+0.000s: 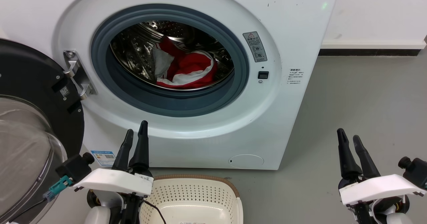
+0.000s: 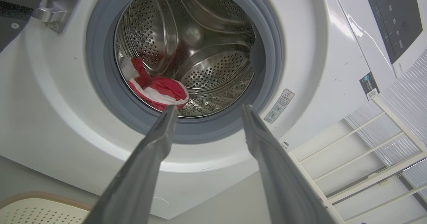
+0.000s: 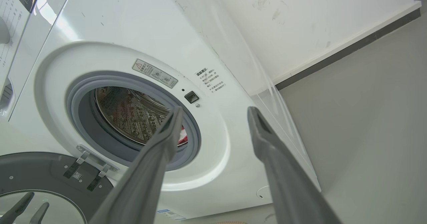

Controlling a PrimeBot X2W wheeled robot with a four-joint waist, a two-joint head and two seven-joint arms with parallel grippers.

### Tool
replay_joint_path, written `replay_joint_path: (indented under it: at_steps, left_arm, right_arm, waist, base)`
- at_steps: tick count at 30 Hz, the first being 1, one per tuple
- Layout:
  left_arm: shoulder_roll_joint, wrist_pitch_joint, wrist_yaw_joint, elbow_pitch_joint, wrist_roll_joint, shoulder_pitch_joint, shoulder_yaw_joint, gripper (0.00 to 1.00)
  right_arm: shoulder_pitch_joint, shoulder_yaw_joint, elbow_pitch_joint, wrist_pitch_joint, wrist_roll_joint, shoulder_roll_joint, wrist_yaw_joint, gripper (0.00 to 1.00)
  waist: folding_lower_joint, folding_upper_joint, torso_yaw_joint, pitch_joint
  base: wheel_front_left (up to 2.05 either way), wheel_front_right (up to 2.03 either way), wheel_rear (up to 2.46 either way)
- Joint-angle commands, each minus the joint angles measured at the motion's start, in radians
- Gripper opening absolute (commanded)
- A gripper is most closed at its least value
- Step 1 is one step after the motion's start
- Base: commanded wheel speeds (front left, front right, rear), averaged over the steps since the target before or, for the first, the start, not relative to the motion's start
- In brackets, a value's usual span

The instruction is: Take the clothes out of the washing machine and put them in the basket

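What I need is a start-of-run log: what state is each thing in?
washing machine: door swung open
clothes: bunched inside the drum
basket: upright, visible part empty
left pincer: open, empty
right pincer: open, empty

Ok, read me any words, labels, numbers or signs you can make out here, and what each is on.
No text is legible enough to quote.
Grey sticker on the washing machine: a warning triangle; print too small.
Printed block right of it: too small.
Blue-edged label low on the front: blurred.
QR tag on the door: unreadable.
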State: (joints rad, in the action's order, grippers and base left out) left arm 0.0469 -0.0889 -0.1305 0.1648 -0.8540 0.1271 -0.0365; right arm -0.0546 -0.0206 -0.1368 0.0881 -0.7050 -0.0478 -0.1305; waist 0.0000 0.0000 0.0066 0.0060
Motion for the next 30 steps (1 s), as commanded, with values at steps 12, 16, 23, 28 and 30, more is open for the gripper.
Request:
replay_joint_path:
  at_steps: [12, 16, 23, 28, 30]
  left_arm:
    - [0.003, -0.041, 0.002, 0.004, 0.195, 0.03, -0.034, 1.0]
    - [0.003, -0.052, 0.007, 0.012, 0.251, 0.032, -0.044, 1.0]
    - [0.004, -0.071, 0.016, 0.03, 0.344, 0.035, -0.058, 1.0]
    - [0.004, -0.084, 0.021, 0.041, 0.402, 0.037, -0.068, 1.0]
    - [0.004, -0.088, 0.022, 0.044, 0.425, 0.038, -0.072, 1.0]
  right_arm:
    - [-0.006, 0.01, 0.001, 0.043, 0.197, -0.004, 0.0, 1.0]
    - [-0.006, 0.012, 0.002, 0.054, 0.252, -0.004, 0.0, 1.0]
    - [-0.008, 0.014, -0.009, 0.073, 0.341, -0.004, 0.0, 1.0]
    - [-0.009, 0.015, -0.018, 0.084, 0.398, -0.004, 0.0, 1.0]
    - [-0.01, 0.015, -0.021, 0.09, 0.421, -0.004, 0.0, 1.0]
  waist:
    - [0.0, 0.0, 0.002, -0.001]
    - [0.0, 0.0, 0.003, -0.001]
    - [0.0, 0.0, 0.005, -0.002]
    - [0.0, 0.0, 0.007, -0.003]
    - [0.0, 0.0, 0.008, -0.003]
  base:
    - [0.0, 0.0, 0.0]
    - [0.0, 0.0, 0.0]
    - [0.0, 0.0, 0.0]
    - [0.0, 0.0, 0.0]
    - [0.0, 0.0, 0.0]
